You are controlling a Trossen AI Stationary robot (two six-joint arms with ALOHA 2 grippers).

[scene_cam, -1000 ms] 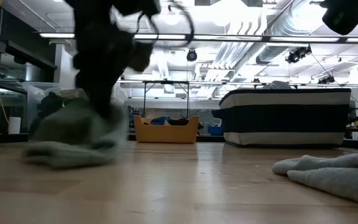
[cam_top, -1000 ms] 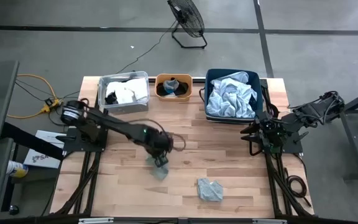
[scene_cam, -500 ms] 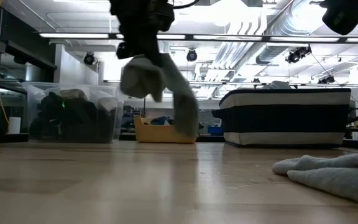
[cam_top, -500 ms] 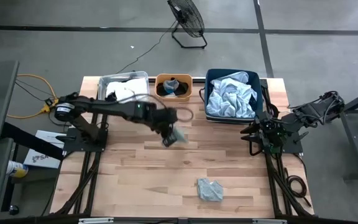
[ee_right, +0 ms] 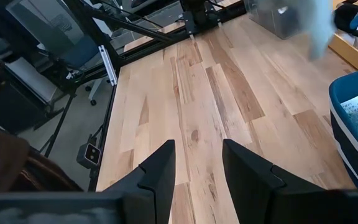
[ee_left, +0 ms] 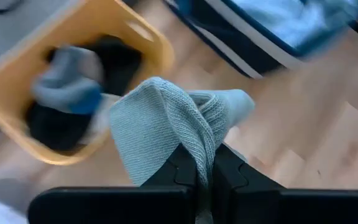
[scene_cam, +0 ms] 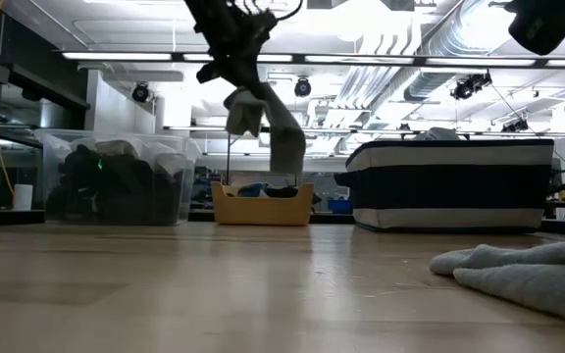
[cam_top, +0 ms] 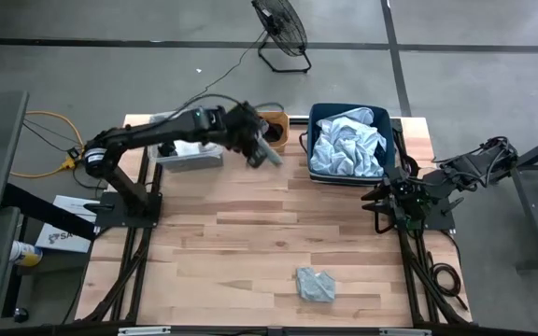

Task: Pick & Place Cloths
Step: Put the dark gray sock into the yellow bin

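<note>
A small grey-green knit cloth [cam_top: 269, 156] hangs in the air just near of the orange bin [cam_top: 261, 129] at the table's far side, with my left gripper [cam_top: 253, 147] shut on it. In the low view the cloth [scene_cam: 268, 123] dangles below that gripper [scene_cam: 233, 61]. A second grey-green cloth [cam_top: 315, 285] lies flat on the table near its front edge. My right gripper [cam_top: 381, 201] stands open at the right edge with nothing between its fingers [ee_right: 157, 168]. My left gripper pinches a bunched fold of the knit cloth [ee_left: 199, 163] between its two fingers [ee_left: 185, 174]. It comes at the cloth slanting down from the table's left. The cloth is lifted clear of the table; its loose ends hang slack below the fingers.
The orange bin [ee_left: 135, 34] holds dark and grey-blue pieces. To its left a clear bin [cam_top: 187, 140] holds black and white cloths. To its right a navy bin [cam_top: 392, 140] is heaped with pale blue cloth [cam_top: 346, 145]. Bare wooden tabletop [cam_top: 269, 233] lies between the arms.
My left gripper has risen from the table's middle and swung toward the far edge, up to the orange bin, staying shut. The grey-green cloth went with it: first lifted clear of the table, now hanging beside the bin.
</note>
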